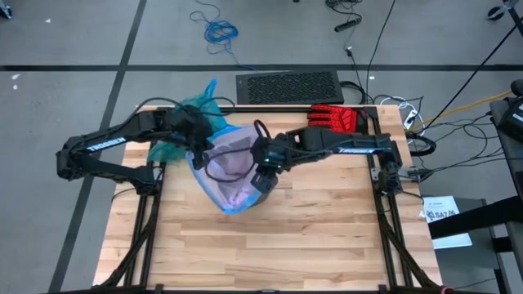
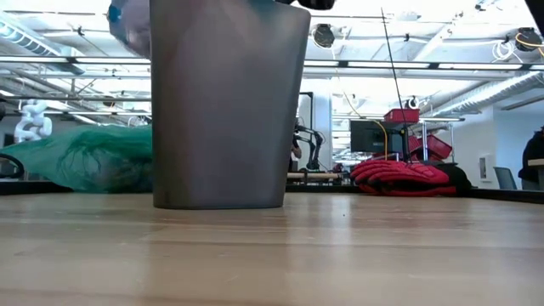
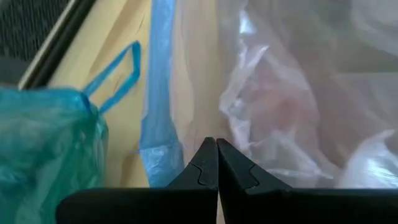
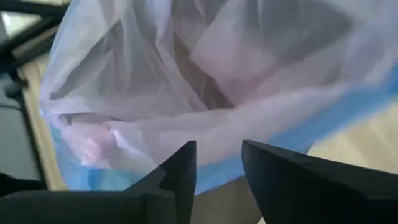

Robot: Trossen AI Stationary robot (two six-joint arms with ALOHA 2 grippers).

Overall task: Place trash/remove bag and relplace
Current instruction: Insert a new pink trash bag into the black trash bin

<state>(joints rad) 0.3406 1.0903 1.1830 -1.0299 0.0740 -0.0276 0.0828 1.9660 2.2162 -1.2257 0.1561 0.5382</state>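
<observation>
While beside left end effector (image 1: 198,147), bag (image 1: 181,122)

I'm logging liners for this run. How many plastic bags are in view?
2. The teal bag lies tied at the table's far left edge. The pale pink bag is draped over the grey bin, between both grippers. Others may be hidden inside the bin.
</observation>
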